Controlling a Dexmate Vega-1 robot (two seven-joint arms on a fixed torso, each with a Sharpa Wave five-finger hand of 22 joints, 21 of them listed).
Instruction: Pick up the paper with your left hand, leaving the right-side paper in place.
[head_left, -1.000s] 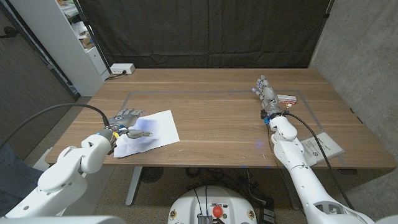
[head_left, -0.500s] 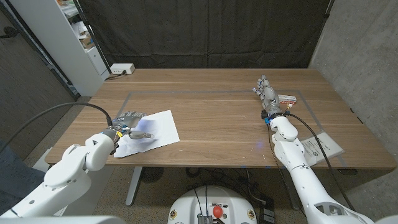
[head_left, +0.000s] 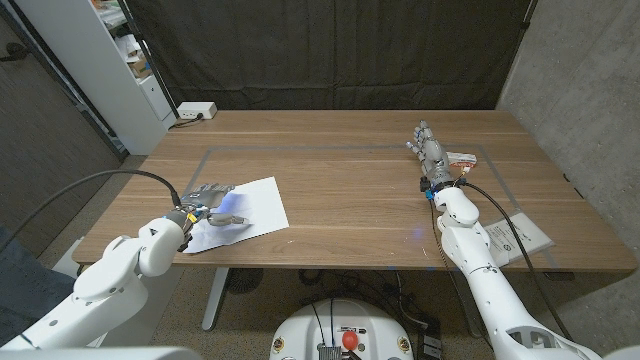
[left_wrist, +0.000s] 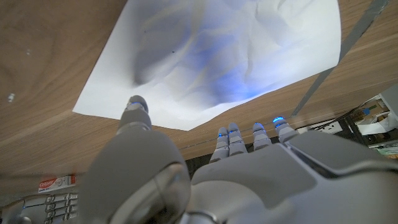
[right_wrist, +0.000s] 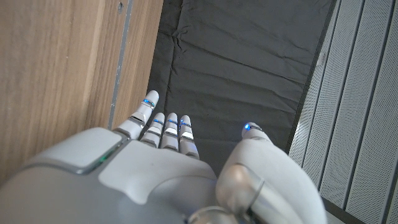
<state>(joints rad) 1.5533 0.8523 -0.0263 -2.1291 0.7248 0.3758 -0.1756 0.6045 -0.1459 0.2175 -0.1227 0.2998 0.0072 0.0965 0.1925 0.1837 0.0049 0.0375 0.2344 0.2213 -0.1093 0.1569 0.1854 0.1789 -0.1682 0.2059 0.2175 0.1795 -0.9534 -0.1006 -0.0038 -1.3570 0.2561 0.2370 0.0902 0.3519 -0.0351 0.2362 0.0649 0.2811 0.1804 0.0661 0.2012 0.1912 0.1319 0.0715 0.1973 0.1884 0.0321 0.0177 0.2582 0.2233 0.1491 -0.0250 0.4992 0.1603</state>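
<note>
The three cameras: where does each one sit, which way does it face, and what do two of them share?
Head view: fixed on the head, looking down over the wooden table; both arms show.
Left wrist view: behind the left hand, facing the white paper.
Right wrist view: behind the right hand, facing the black curtain.
Head and left wrist views share the paper and left hand.

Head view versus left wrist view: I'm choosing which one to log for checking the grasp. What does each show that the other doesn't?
Head view alone: a printed sheet near the right arm. Left wrist view alone: clear creases on the white paper. Both: the left robot hand at the white paper on the wooden table, with the thumb tip held above the paper and a blue glow on it; the right robot hand far across the table, fingers extended, a small packet beside it.
</note>
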